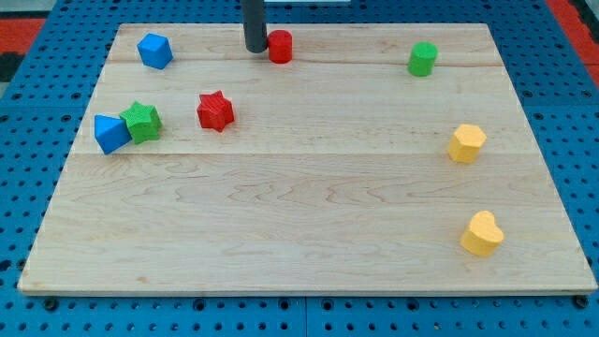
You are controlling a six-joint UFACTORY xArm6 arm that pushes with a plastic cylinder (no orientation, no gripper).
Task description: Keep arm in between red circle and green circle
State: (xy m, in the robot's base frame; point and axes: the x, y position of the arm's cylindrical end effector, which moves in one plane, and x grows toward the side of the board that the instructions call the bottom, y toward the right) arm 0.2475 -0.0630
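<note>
The red circle block (pixel 280 46) stands near the view's top, a little left of the middle of the wooden board (pixel 309 243). The green circle block (pixel 423 58) stands near the top right. My tip (pixel 255 49) is at the end of the dark rod, just left of the red circle and touching or nearly touching it. The tip is on the side of the red circle away from the green circle.
A blue block (pixel 154 51) sits at the top left. A red star (pixel 215 110) lies left of centre. A green star (pixel 141 122) touches a blue block (pixel 110 133) at the left edge. Two yellow blocks, one (pixel 466 142) and one (pixel 482 234), sit at the right.
</note>
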